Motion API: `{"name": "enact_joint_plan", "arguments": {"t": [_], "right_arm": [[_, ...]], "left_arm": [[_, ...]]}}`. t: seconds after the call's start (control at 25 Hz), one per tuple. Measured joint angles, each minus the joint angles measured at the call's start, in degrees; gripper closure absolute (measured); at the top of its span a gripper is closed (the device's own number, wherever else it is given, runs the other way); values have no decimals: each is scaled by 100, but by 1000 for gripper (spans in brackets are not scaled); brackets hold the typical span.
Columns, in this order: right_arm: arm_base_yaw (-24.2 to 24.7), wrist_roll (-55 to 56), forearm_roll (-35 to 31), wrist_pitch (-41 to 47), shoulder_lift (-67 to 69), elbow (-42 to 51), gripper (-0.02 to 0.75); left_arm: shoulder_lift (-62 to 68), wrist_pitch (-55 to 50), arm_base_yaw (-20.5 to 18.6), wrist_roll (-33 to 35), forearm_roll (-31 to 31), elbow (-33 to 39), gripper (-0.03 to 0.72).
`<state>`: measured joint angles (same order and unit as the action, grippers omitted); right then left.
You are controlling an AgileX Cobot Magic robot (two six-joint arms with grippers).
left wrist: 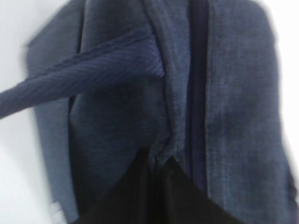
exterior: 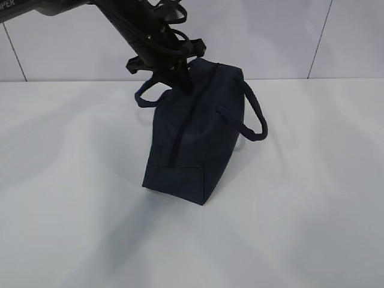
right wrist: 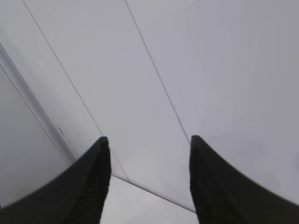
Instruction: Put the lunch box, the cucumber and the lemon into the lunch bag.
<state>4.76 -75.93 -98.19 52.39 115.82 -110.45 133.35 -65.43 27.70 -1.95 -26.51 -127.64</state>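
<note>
The dark navy lunch bag [exterior: 192,144] stands on the white table, its zipper [exterior: 179,129] running along the top toward me and looking closed. My left gripper [exterior: 183,81] comes down from the upper left onto the bag's far end. In the left wrist view the left gripper [left wrist: 159,158] is shut on a pinched fold of the lunch bag [left wrist: 233,93] just left of the zipper [left wrist: 197,93], below a handle [left wrist: 84,79]. My right gripper [right wrist: 149,144] is open and empty, facing a white tiled wall. The lunch box, the cucumber and the lemon are out of view.
The bag's two loop handles [exterior: 255,120] hang off either side. White table [exterior: 72,228] surrounds the bag, and a tiled wall [exterior: 288,36] rises behind it. The right arm does not show in the exterior view.
</note>
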Motion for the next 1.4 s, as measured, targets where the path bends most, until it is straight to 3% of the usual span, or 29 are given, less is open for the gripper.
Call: {"name": "enact_joint_plan", "arguments": {"t": [0.12, 0.24, 0.4, 0.48, 0.72, 0.96, 1.04, 1.24, 1.4], "right_arm": [[0, 58, 68, 9, 0, 0, 318], [0, 199, 295, 9, 0, 0, 318], [0, 623, 786, 61, -39, 0, 318], [0, 794, 1100, 73, -139, 0, 319], [0, 1888, 2714, 86, -720, -493, 356], [-312, 3532, 5875, 506, -1398, -1672, 378], [-548, 4006, 6554, 804, -1674, -1957, 402], [-1189, 4560, 7216, 1198, -2461, -2128, 460], [-1335, 5320, 7552, 1821, -2937, -2145, 470]], "left_arm": [[-59, -140, -34, -37, 572, 0, 649], [-222, -182, -70, -48, 861, 0, 514], [-571, -15, -83, -48, 967, 0, 279], [-796, 139, -83, -48, 987, 0, 223], [-1453, 371, -56, -22, 1022, 0, 196], [-2019, 371, 285, 99, 1433, 0, 195], [-2209, 359, 482, 195, 1609, 0, 195], [-2847, 84, 1219, 352, 2043, 0, 195], [-3463, -211, 1736, 365, 2204, 0, 195]]}}
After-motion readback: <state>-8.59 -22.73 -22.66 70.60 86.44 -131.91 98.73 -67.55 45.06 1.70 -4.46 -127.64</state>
